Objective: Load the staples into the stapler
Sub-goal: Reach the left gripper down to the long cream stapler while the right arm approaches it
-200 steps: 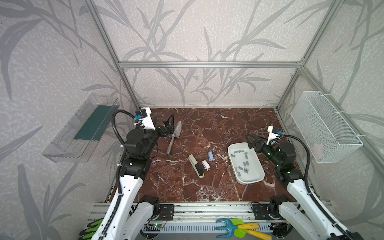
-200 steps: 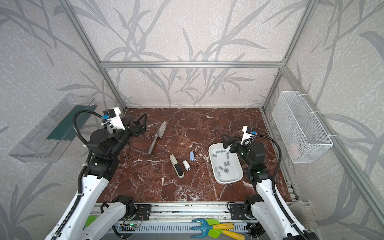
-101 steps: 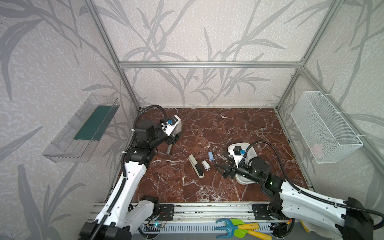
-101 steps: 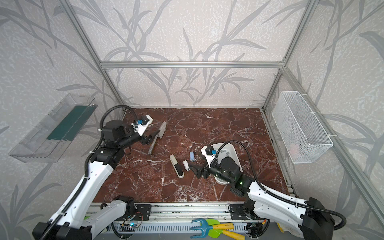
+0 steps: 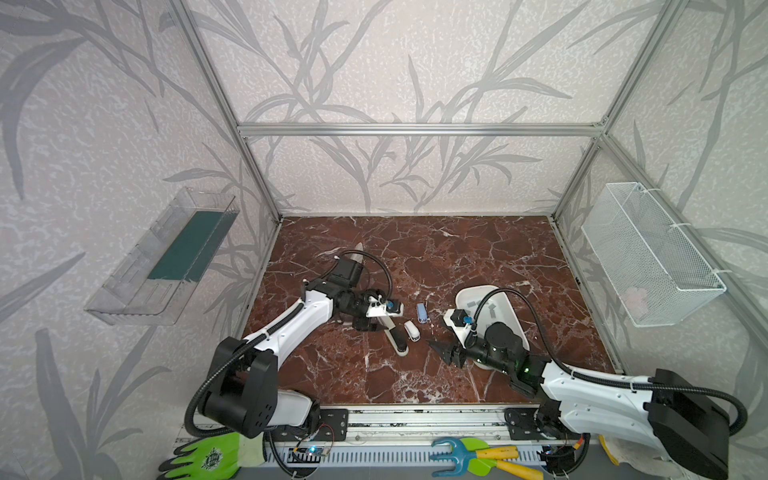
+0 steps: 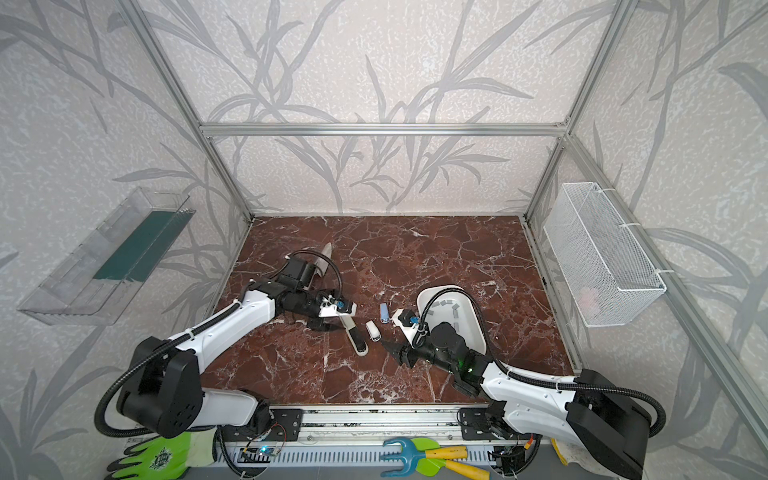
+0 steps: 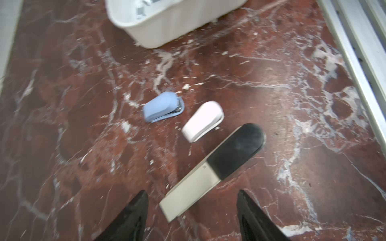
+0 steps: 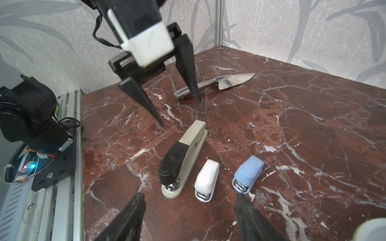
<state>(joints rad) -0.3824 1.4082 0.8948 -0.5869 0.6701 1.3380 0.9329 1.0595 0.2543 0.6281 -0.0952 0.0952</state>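
Left claw (image 8: 180,112), jaws apart and empty, hangs over the far end of the beige-and-black stapler (image 8: 188,144). Right claw (image 8: 189,195), likewise apart, sits right of its near end.

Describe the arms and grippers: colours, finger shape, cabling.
Both arms, left arm and right arm, have white link shells with black joint housings. The left gripper and right gripper are black, with long fingers tapering to points. A white camera block with a blue connector sits at each wrist; black corrugated cable loops along each arm.
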